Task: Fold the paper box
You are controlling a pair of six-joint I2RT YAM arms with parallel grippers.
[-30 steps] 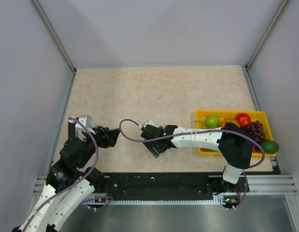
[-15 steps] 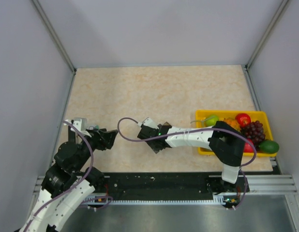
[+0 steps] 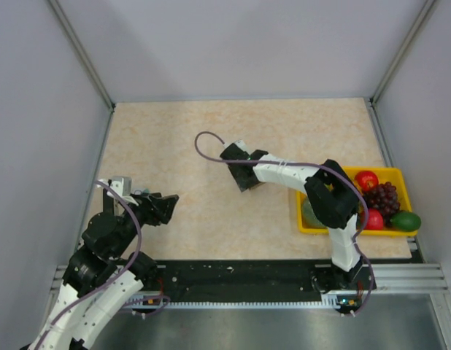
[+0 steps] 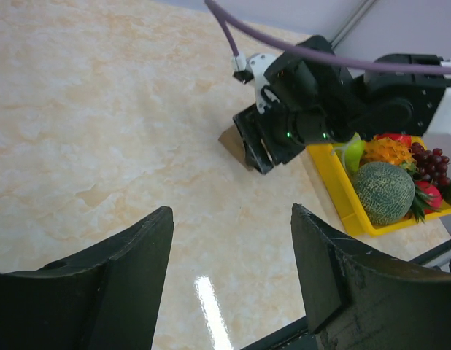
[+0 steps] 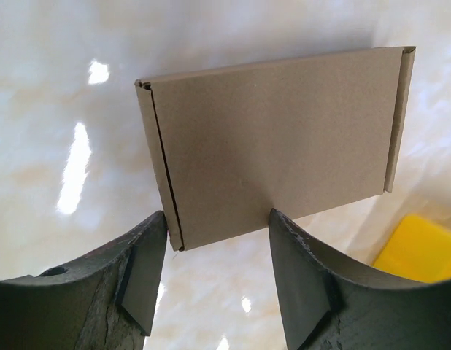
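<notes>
Pressure from the spread right gripper (image 5: 218,222) should land on the paper box (image 5: 276,146), near one side edge; left gripper (image 4: 231,215) gapes empty.

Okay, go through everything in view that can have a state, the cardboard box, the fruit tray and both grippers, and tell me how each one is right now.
paper box: folded shut, lying flat
right gripper: open, fingers straddling part of the box's near edge
left gripper: open, holding nothing
yellow tray: loaded with fruit
</notes>
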